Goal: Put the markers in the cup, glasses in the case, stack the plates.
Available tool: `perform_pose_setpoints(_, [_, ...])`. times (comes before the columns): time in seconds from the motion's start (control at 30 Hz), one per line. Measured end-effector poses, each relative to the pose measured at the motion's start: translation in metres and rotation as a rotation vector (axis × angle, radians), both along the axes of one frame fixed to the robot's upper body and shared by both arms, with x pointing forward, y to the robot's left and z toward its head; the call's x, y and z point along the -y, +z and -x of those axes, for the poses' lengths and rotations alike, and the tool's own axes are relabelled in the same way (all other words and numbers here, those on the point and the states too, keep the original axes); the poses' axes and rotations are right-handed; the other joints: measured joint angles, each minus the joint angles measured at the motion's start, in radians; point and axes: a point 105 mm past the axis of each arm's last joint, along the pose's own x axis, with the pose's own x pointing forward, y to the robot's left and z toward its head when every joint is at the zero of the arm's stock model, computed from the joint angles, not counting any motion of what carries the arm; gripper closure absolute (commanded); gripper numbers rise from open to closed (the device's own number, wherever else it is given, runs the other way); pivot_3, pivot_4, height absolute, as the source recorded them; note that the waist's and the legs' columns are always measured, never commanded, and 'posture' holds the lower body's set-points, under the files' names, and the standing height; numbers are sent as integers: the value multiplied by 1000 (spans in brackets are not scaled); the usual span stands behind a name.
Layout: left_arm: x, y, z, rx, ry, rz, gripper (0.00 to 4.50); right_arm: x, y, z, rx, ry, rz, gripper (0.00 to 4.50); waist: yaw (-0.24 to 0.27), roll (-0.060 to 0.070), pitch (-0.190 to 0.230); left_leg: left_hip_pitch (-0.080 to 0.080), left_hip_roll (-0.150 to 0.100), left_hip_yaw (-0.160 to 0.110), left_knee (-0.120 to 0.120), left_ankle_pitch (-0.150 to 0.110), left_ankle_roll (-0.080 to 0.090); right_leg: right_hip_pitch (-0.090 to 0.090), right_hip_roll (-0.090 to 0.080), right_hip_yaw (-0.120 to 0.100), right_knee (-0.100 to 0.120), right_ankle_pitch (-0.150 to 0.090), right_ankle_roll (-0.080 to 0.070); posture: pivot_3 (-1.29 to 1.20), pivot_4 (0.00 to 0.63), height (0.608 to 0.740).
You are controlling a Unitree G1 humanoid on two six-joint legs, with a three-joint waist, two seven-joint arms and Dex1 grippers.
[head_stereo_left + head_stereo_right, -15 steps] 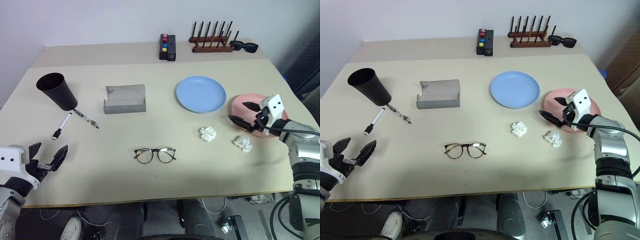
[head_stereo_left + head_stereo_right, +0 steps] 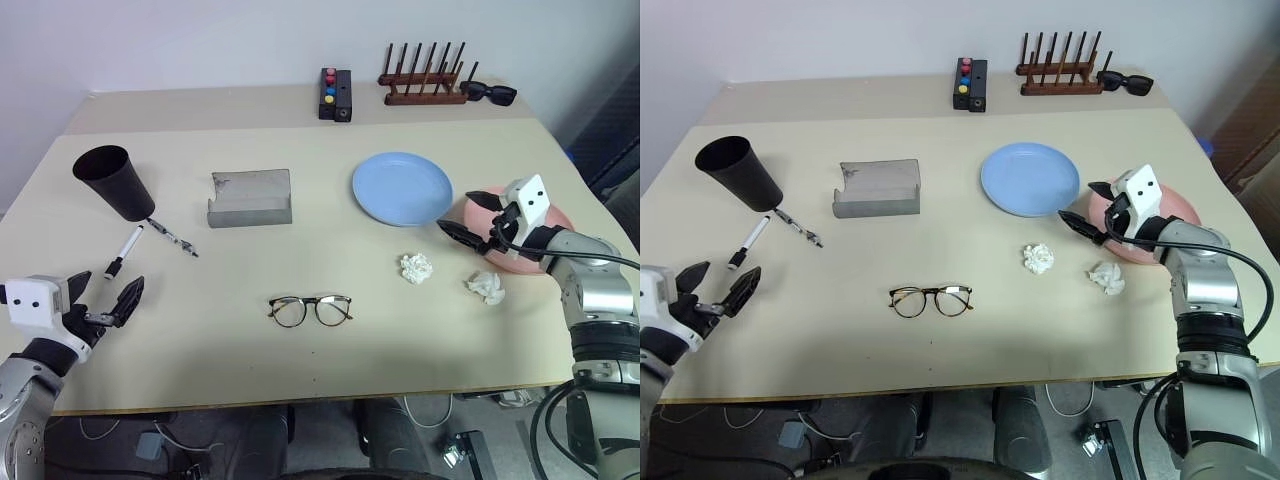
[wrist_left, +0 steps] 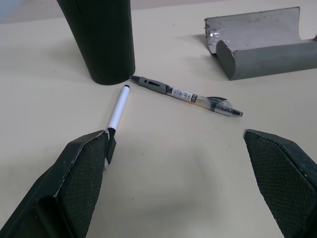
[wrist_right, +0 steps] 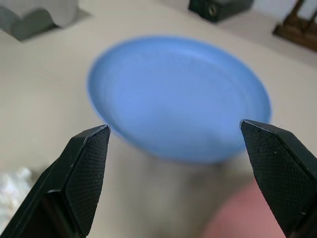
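A black cup (image 2: pixel 115 182) stands at the table's left. Just in front of it lie the two markers, a white one with a black cap (image 2: pixel 125 251) and a dark thin one (image 2: pixel 172 237). My left gripper (image 2: pixel 103 300) hovers open near the front left edge, short of the white marker (image 3: pixel 118 106). The grey case (image 2: pixel 250 198) lies open mid-table, and the glasses (image 2: pixel 310 309) rest in front of it. My right gripper (image 2: pixel 458 212) is open and empty between the blue plate (image 2: pixel 401 188) and the pink plate (image 2: pixel 530 240), pointing at the blue plate (image 4: pixel 183 94).
Two crumpled tissue balls (image 2: pixel 417 267) (image 2: pixel 487 287) lie in front of the plates. At the back stand a black box with coloured buttons (image 2: pixel 335 94), a wooden peg rack (image 2: pixel 425 85) and black sunglasses (image 2: pixel 490 94).
My right gripper has moved left, off the pink plate toward the blue plate's edge. My left gripper has edged forward toward the markers.
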Motion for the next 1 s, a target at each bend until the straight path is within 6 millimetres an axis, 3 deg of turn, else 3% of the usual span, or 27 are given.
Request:
perform_pose_setpoints(0.13, [-2, 3, -13, -10, 10, -28, 28, -30, -2, 5, 2, 62, -23, 207, 0, 0, 0, 0, 0, 0, 0, 0, 0, 0, 0, 0, 1, 0, 0, 0, 150, 739])
perform_pose_setpoints(0.27, [1, 8, -32, -6, 18, -29, 28, -71, 7, 14, 35, 173, -59, 207, 1, 0, 0, 0, 0, 0, 1, 0, 0, 0, 0, 0, 1, 0, 0, 0, 150, 739])
perform_pose_setpoints(0.5, [4, 4, -73, -94, 93, -69, 28, -168, -3, 48, -9, 416, -172, 207, 0, 0, 0, 0, 0, -2, 1, 0, 0, 0, 1, 0, 2, 2, 4, 0, 150, 739])
perform_pose_setpoints(0.77, [-14, 0, -99, -246, 219, -54, 28, -207, -8, 58, -37, 475, -249, 207, -3, -1, -1, 0, 0, -2, 0, 0, 0, -1, 1, -1, 3, 3, 5, 0, 150, 739])
perform_pose_setpoints(1.0, [-32, 0, -111, -389, 262, 26, 28, -208, -8, 57, -32, 464, -253, 207, -3, -2, -1, 0, 0, -2, 0, 0, 0, -2, 1, -1, 4, 3, 5, 0, 150, 739])
